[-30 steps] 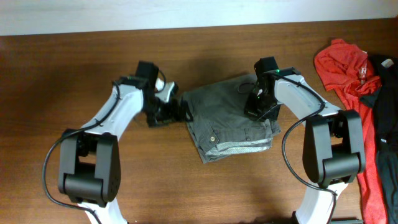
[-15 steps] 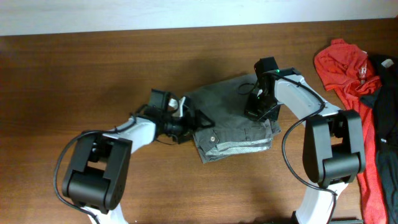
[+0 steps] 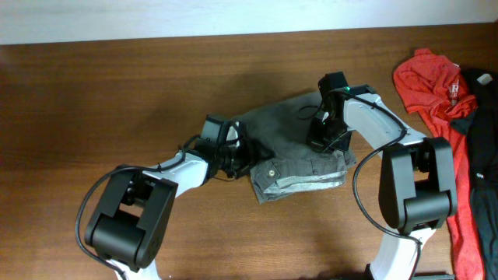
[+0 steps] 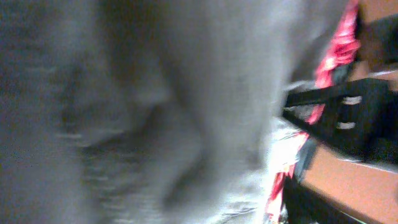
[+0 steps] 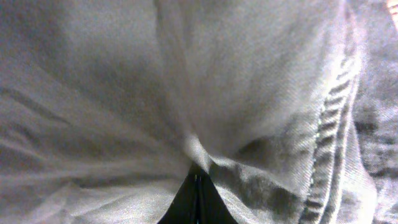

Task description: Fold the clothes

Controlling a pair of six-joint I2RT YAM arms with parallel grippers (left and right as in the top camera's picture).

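Left gripper [image 3: 247,152] is seen from overhead at the left edge of the grey-khaki shorts [image 3: 288,128], with its arm laid low across the table [image 3: 117,93]. Whether its fingers are parted or closed cannot be told from above. The right gripper [image 3: 323,140] is set down on the upper right part of the shorts. The shorts are found near the middle of the table in a rumpled, roughly folded heap, with the paler waistband lining shown along the near edge. A red T-shirt [image 3: 424,82] is bunched at the far right of the table, well apart from the shorts, and a black garment [image 3: 484,117] is laid against its right side.

From the left wrist, most of the view is filled by blurred grey cloth of the shorts [image 4: 155,106], held very close to the camera. No fingers can be made out, so this gripper's state cannot be told. A strip of the red T-shirt [image 4: 336,56] and a patch of table [image 4: 354,183] are glimpsed at the right.

From the right wrist, the shorts [image 5: 186,81] fill the view, and a stitched seam [image 5: 329,124] is seen running down the right side. The cloth is drawn in creases towards the bottom centre, where the right gripper [image 5: 198,198] is clamped on a fold of it, dark fingertips pressed together.
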